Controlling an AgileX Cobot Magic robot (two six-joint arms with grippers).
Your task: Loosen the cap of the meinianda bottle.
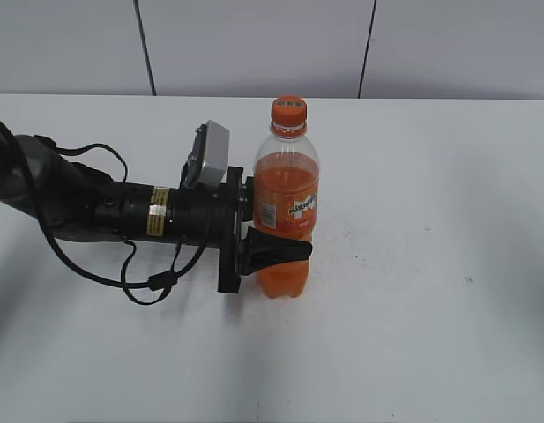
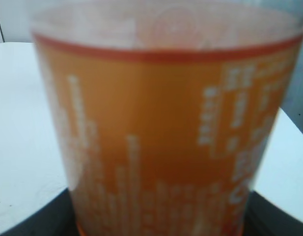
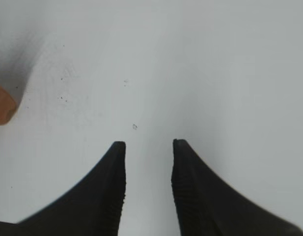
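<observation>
The meinianda bottle stands upright near the middle of the white table, with orange drink and an orange-and-white label. The orange cap sits on its neck. My left gripper reaches in from the left and is shut on the bottle's lower body. In the left wrist view the bottle's label fills the frame, blurred. My right gripper is open and empty above bare table; it is out of the exterior view. An orange edge shows at the left of the right wrist view.
The left arm with its cable lies across the left half of the table. A grey panelled wall runs behind the table's far edge.
</observation>
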